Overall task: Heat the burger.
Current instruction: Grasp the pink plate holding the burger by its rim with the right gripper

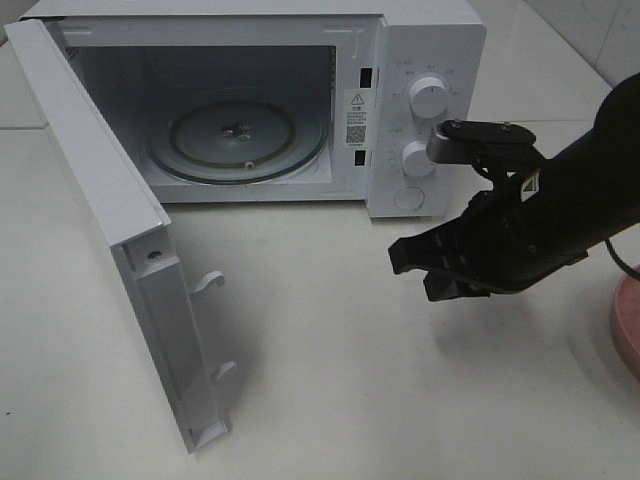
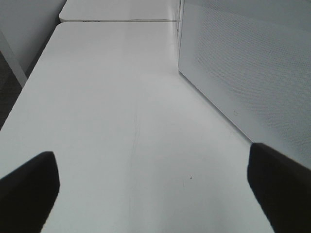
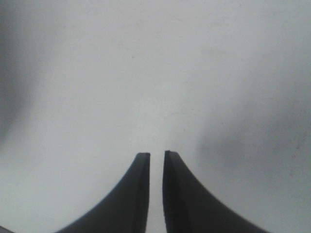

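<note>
The microwave (image 1: 425, 60) is found on the table (image 1: 330, 400) with its door (image 1: 100, 200) swung wide and the glass turntable (image 1: 200, 150) exposed. The right gripper (image 1: 415, 277) is held above the table before the control knobs (image 1: 428, 97), its jaws parted by a narrow slit, with nothing gripped. The left gripper (image 2: 151, 158) is spread wide over the table. A pink plate (image 1: 628, 325) is noted at the far right. The burger is seen in no view.

Microwave cavity (image 1: 200, 75) open, door (image 1: 105, 215) jutting leftward
</note>
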